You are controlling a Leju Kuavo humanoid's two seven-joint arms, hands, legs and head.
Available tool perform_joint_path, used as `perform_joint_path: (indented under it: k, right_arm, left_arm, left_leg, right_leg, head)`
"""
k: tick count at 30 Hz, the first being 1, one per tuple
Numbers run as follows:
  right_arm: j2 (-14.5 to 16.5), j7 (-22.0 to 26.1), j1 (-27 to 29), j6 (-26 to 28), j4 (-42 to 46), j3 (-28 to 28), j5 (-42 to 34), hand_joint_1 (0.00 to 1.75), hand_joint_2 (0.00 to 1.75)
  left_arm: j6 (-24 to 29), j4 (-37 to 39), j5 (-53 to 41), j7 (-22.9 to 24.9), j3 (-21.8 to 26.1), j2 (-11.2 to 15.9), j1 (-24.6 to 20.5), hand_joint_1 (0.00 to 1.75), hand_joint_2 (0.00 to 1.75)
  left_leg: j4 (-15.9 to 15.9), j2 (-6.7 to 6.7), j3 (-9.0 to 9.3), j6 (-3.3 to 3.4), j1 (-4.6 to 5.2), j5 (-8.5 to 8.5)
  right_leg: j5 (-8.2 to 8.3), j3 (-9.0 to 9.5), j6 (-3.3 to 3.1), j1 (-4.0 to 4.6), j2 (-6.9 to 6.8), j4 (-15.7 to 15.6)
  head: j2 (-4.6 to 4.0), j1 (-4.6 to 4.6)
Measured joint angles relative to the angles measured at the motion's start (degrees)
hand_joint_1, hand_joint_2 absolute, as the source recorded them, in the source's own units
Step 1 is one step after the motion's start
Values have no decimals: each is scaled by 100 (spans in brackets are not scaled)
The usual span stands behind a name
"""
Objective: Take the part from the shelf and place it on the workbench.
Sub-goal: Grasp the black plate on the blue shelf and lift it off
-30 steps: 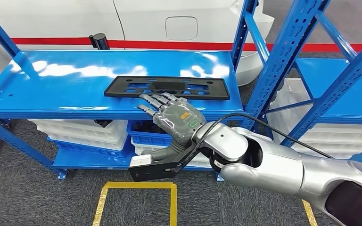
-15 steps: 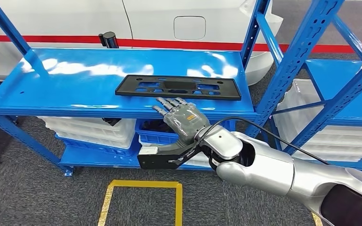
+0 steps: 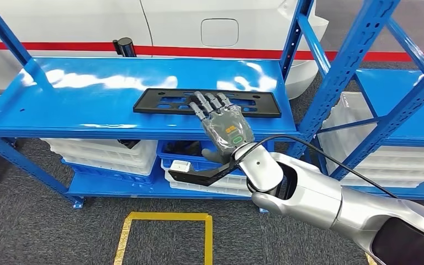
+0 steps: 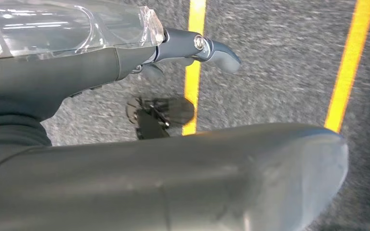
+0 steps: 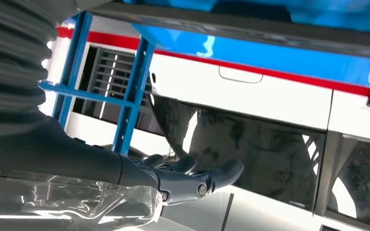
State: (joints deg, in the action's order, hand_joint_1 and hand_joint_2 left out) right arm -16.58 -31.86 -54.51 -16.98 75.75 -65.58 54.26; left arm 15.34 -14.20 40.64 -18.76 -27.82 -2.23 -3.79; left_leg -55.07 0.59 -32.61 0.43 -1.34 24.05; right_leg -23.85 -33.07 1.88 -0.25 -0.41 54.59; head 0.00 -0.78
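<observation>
A white vehicle body [image 3: 88, 22] with a red stripe is seen behind the blue shelf rack [image 3: 88, 118]. White bins [image 3: 107, 154] and a blue bin [image 3: 185, 160] are stored on the lower level. On grey carpet, a yellow floor marking [image 3: 165, 232] is laid out in front of the rack.

The black plate part [image 3: 160, 102], flat and slotted, is lying on the upper shelf surface near its front edge. Its long axis is set along the shelf front, from left to right in the head view, face up.

The right hand [image 3: 223, 121] is extended over the part's middle, palm down, fingers [image 3: 207, 105] straight and slightly spread, laid on or just above the plate; contact cannot be confirmed. Nothing is clasped. One second ago the fingertips were short of the part's near edge; they are now over it.

The left hand [image 4: 125, 53] is recorded hanging above the carpet, fingers spread, holding nothing.
</observation>
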Motion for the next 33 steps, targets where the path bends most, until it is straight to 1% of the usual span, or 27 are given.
perform_joint_path:
  k: [2, 3, 4, 5, 7, 8, 9, 10, 11, 12, 13, 14, 15, 17, 18, 20, 21, 22, 23, 24, 25, 26, 27, 29, 30, 31, 33]
  right_arm:
    - [-1, -9, 46, 14, -21, 69, 120, 0, 175]
    - [-4, -17, 73, 18, -30, 110, 183, 0, 175]
    - [-6, -28, 101, 22, -38, 160, 255, 0, 175]
    - [-9, -39, 132, 26, -46, 217, 330, 0, 175]
    - [-24, -50, 206, 24, -57, 311, 435, 0, 175]
    - [-36, -50, 253, 19, -62, 342, 465, 0, 175]
    - [-50, -49, 297, 14, -67, 370, 485, 0, 175]
    - [-61, -48, 331, 10, -72, 399, 498, 0, 175]
    - [-67, -48, 349, 8, -76, 430, 507, 0, 175]
    - [-75, -48, 357, 2, -80, 470, 513, 0, 175]
    - [-84, -49, 359, -10, -81, 511, 518, 0, 175]
    - [-90, -50, 361, -25, -82, 547, 521, 0, 175]
    - [-96, -51, 367, -46, -82, 577, 524, 0, 175]
    - [-102, -51, 388, -88, -83, 603, 529, 0, 175]
    - [-109, -52, 396, -109, -84, 614, 531, 0, 175]
    - [-120, -56, 402, -143, -84, 657, 533, 0, 175]
    - [-122, -58, 405, -161, -84, 680, 534, 0, 175]
    - [-123, -59, 413, -178, -84, 698, 534, 0, 175]
    - [-126, -60, 433, -193, -85, 708, 534, 0, 175]
    - [-130, -60, 461, -210, -85, 712, 534, 0, 175]
    - [-134, -60, 491, -221, -85, 719, 533, 0, 175]
    - [-138, -61, 516, -234, -85, 729, 532, 0, 175]
    - [-141, -61, 530, -250, -85, 741, 530, 0, 175]
    - [-146, -62, 537, -286, -85, 771, 523, 0, 175]
    - [-149, -62, 536, -303, -85, 787, 518, 0, 175]
    - [-151, -61, 539, -318, -85, 805, 512, 0, 175]
    - [-154, -60, 545, -353, -85, 830, 492, 0, 175]
  left_arm:
    - [2, 1, 13, 1, -21, 1, 9, 0, 0]
    - [3, 1, 21, 1, -33, 4, 9, 0, 0]
    - [5, 1, 28, 1, -45, 8, 5, 0, 0]
    - [7, 1, 33, 1, -59, 13, 1, 0, 0]
    - [8, 1, 40, 1, -89, 17, -3, 0, 0]
    - [7, 1, 46, 1, -104, 17, -2, 0, 0]
    - [7, 1, 52, 1, -117, 18, -1, 0, 0]
    - [7, 2, 57, 1, -127, 19, 1, 0, 0]
    - [7, 2, 60, 1, -134, 20, 1, 0, 0]
    - [4, 3, 60, -1, -142, 21, -1, 0, 0]
    - [1, 3, 61, -3, -149, 21, -5, 0, 0]
    - [-5, 3, 62, -5, -159, 23, -9, 0, 0]
    - [-11, 3, 63, -7, -171, 25, -11, 0, 0]
    - [-28, 3, 65, -9, -195, 28, -14, 0, 0]
    - [-37, 3, 66, -10, -206, 30, -13, 0, 0]
    - [-57, 3, 68, -13, -226, 33, -11, 0, 0]
    - [-61, 3, 70, -13, -232, 38, -11, 0, 0]
    - [-64, 3, 75, -14, -236, 42, -11, 0, 0]
    - [-64, 3, 79, -14, -239, 45, -11, 0, 0]
    - [-63, 3, 86, -14, -245, 49, -8, 0, 0]
    - [-64, 3, 92, -14, -254, 50, -4, 0, 0]
    - [-65, 3, 97, -14, -264, 51, -1, 0, 0]
    - [-67, 3, 104, -14, -274, 53, -1, 0, 0]
    - [-69, 3, 115, -14, -284, 59, -7, 0, 0]
    - [-70, 3, 124, -14, -288, 62, -10, 0, 0]
    - [-70, 3, 128, -13, -293, 63, -15, 0, 0]
    - [-72, 3, 142, -12, -307, 63, -13, 0, 0]
  left_leg:
    - [0, 10, -2, 103, 22, -16]
    - [6, 11, 5, 147, 27, -25]
    - [15, 10, 12, 188, 25, -33]
    - [23, 8, 18, 220, 25, -38]
    - [23, 3, 21, 253, 39, -33]
    - [22, 3, 23, 259, 49, -31]
    - [21, 6, 26, 263, 58, -29]
    - [21, 11, 34, 263, 68, -27]
    - [21, 16, 44, 264, 78, -24]
    - [21, 21, 59, 262, 88, -18]
    - [19, 23, 66, 253, 106, -10]
    - [16, 22, 66, 240, 117, -3]
    - [13, 18, 63, 220, 124, 5]
    - [23, 11, 57, 173, 118, 9]
    - [24, 9, 55, 144, 112, 18]
    - [-117, 0, -4, 87, 104, 125]
    - [-388, -5, -126, 62, 95, 275]
    - [-760, -8, -296, 41, 89, 457]
    - [-1208, -9, -513, 25, 82, 642]
    - [-1614, -9, -718, 12, 79, 773]
    - [-1807, -9, -832, 7, 79, 792]
    - [-1779, -10, -842, 7, 79, 707]
    - [-1497, -11, -727, 12, 78, 527]
    - [-614, -23, -324, 45, 83, 129]
    - [-258, -29, -166, 68, 96, 2]
    - [-54, -32, -69, 95, 107, -56]
    - [31, -25, -31, 144, 134, -66]
  right_leg:
    - [-8, -2, 43, -20, 1, 8]
    - [-61, -22, 67, -35, 2, 73]
    - [-182, -98, 88, -44, 2, 258]
    - [-359, -234, 105, -48, 3, 571]
    - [-752, -635, 118, -47, 4, 1437]
    - [-866, -802, 118, -46, 5, 1778]
    - [-873, -881, 109, -45, 5, 1921]
    - [-768, -841, 88, -42, 6, 1817]
    - [-588, -703, 58, -37, 8, 1521]
    - [-355, -473, 13, -24, 9, 1053]
    - [-193, -256, -26, -1, 8, 621]
    - [-92, -107, -53, 21, 6, 312]
    - [-46, -15, -71, 40, 5, 112]
    - [-55, -12, -78, 56, 3, 67]
    - [-47, -7, -96, 43, 1, 52]
    - [-29, 11, -140, 16, -3, 22]
    - [-23, 20, -159, 1, -5, 12]
    - [-25, 22, -170, 2, -4, 13]
    - [-27, 23, -179, 3, -4, 14]
    - [-29, 23, -181, 5, -3, 15]
    - [-33, 26, -181, 6, -2, 17]
    - [-38, 32, -178, 7, 1, 18]
    - [-46, 44, -172, 7, 3, 18]
    - [-67, 78, -147, 7, 7, 14]
    - [-79, 87, -128, 17, 8, 15]
    - [-87, 90, -107, 26, 8, 13]
    - [-96, 88, -65, 42, 10, 10]
  head:
    - [0, -14]
    - [0, -15]
    - [0, -17]
    - [0, -20]
    - [0, -25]
    - [0, -26]
    - [0, -27]
    - [0, -29]
    - [0, -30]
    - [0, -31]
    - [-1, -29]
    - [-1, -28]
    - [-1, -26]
    - [0, -25]
    - [0, -26]
    - [-1, -19]
    - [-1, -12]
    - [-1, -4]
    - [0, 1]
    - [0, 3]
    - [0, 3]
    - [0, 4]
    - [0, 5]
    - [0, 6]
    - [0, 5]
    - [0, 6]
    - [0, -2]
